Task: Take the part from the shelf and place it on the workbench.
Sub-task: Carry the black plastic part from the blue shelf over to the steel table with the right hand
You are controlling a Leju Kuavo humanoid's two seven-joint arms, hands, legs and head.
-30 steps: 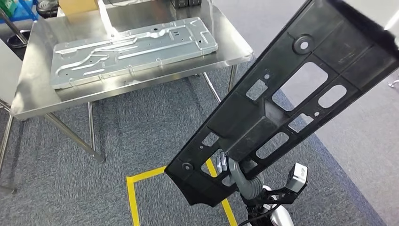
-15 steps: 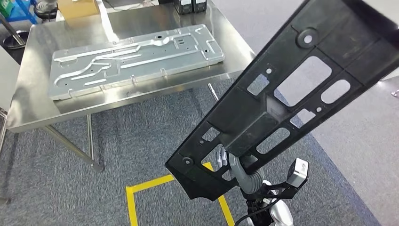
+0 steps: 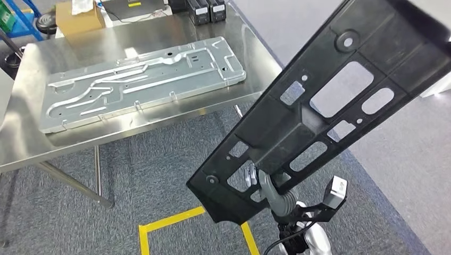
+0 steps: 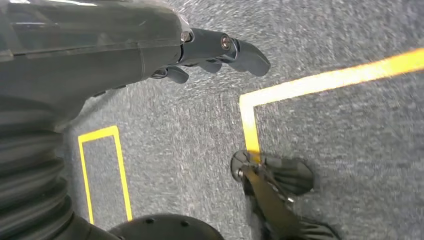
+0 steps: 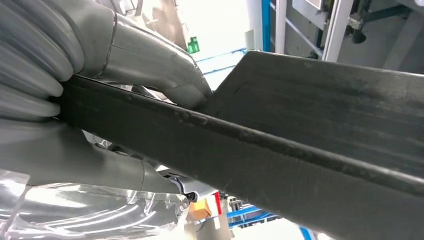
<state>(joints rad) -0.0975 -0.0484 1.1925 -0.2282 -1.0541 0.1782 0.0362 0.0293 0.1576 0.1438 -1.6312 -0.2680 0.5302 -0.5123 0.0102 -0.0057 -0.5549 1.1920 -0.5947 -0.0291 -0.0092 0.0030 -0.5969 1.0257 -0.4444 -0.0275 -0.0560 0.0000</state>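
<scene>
Since a second ago the whole view has slid: the steel table (image 3: 159,114) now sits nearer and more to the left, so the robot is stepping toward it, not the table moving. The long black panel (image 3: 324,106) is off the shelf, held slanting in the air short of the table's near corner, kept at a steady height. The right hand (image 3: 260,183) grips its lower end through a cutout. The left hand (image 4: 215,47) hangs over the carpet, fingers loosely apart, holding nothing. A silver metal plate (image 3: 138,82) already lies on the table.
</scene>
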